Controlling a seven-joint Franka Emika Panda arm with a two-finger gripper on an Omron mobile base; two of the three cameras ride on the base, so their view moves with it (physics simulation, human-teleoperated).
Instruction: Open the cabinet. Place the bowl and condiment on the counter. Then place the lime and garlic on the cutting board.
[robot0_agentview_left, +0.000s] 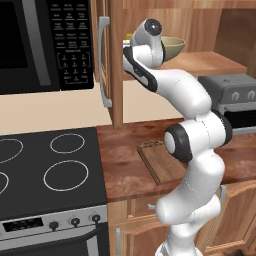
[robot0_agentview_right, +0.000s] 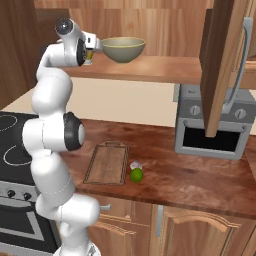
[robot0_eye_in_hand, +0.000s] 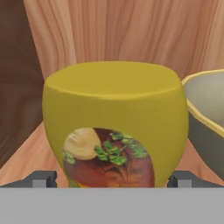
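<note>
Yellow fills your hand view: the condiment jar (robot0_eye_in_hand: 114, 127) sits right in front of the camera, its label picturing something pale beside green leaves on a dark red ground. You can see the two dark finger tips low at either side of it, one left (robot0_eye_in_hand: 43, 178) and one right (robot0_eye_in_hand: 183, 178), spread wider than the jar and flanking its base; whether the pads touch it you cannot tell. Nothing is clamped, so read the fingers as released.

Look at the right base view and you find the gripper (robot0_agentview_right: 90, 50) reaching into the open cabinet at shelf height, with a sliver of the yellow jar just ahead of the hand. The bowl (robot0_agentview_right: 123, 48) stands on the shelf (robot0_agentview_right: 165, 70) just beside the jar, toward the shelf's middle; in the hand view its rim comes in at the right edge. The cabinet door (robot0_agentview_right: 222, 65) hangs swung out over the toaster oven (robot0_agentview_right: 212, 127).

Down on the counter (robot0_agentview_right: 200, 180), the cutting board (robot0_agentview_right: 107, 163) lies near the front edge, bare. The lime (robot0_agentview_right: 136, 175) rests just off the board's right edge, with the garlic (robot0_agentview_right: 134, 165) touching it from behind. The stove (robot0_agentview_left: 47, 172) borders the counter's left end, under the microwave (robot0_agentview_left: 45, 42).
</note>
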